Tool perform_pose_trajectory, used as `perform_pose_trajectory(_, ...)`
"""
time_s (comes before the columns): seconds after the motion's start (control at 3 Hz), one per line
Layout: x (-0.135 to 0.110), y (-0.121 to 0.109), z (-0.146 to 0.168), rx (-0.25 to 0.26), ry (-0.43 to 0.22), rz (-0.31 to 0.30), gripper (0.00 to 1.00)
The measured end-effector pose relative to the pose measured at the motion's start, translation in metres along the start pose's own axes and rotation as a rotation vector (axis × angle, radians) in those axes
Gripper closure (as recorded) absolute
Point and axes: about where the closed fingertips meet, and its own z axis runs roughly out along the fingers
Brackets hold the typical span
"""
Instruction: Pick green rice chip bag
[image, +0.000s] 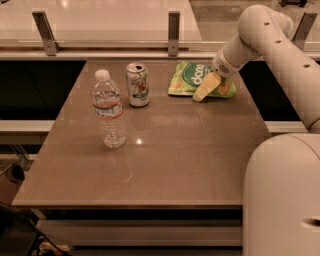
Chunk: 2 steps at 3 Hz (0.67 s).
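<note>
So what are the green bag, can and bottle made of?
The green rice chip bag, with the gripper at its near edge, looks like thin plastic film: crinkled, glossy. The soda can seems aluminium, with a metallic top rim. The water bottle is likely clear plastic: see-through, ribbed.

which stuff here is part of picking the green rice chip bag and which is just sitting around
Part of the job:
- green rice chip bag, lying at the far right of the table
- gripper, down at the bag's near right side

Just lying about:
- soda can, upright, left of the bag
- water bottle, upright, capped, nearer and further left
</note>
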Motion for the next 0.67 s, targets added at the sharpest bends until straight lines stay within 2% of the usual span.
perform_pose_trajectory(0.67, -0.0059, -0.0023, -0.0096, 0.000, 0.000, 0.000, 0.64)
